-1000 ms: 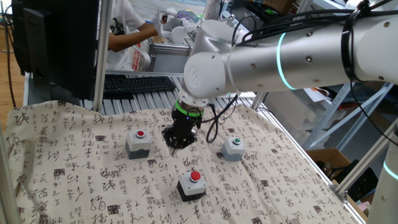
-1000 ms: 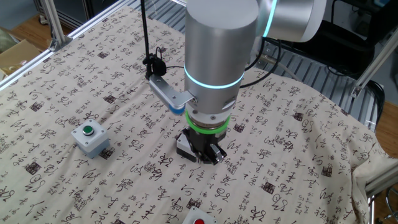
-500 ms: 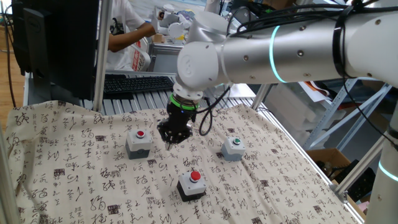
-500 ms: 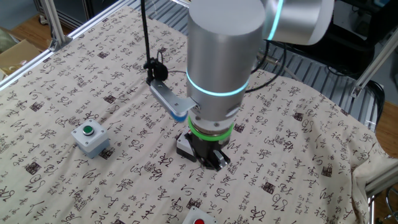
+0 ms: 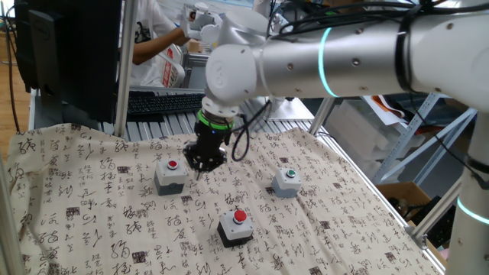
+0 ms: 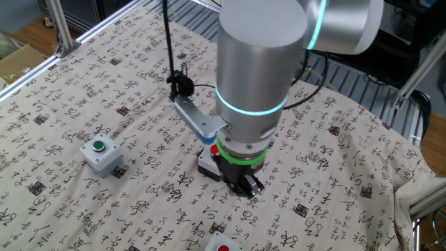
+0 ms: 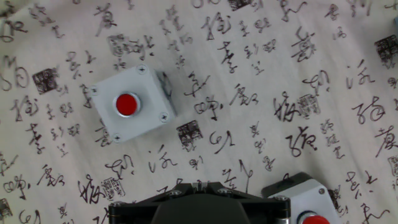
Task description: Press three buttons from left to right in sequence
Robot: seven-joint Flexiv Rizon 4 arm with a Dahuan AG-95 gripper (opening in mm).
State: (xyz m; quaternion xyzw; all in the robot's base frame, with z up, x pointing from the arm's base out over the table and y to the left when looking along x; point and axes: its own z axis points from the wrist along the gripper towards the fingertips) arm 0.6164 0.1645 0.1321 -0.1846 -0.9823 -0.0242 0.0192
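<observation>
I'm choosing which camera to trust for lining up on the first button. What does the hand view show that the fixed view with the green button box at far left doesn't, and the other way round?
Only the hand view shows the grey box with small red button whole, from straight above, its button plainly visible.

Only that fixed view shows the green button box, the arm's wrist and the gripper from outside; there the picture's bottom edge cuts off part of the grey box.

Both show the patterned cloth and an edge of the black-and-white box.
</observation>
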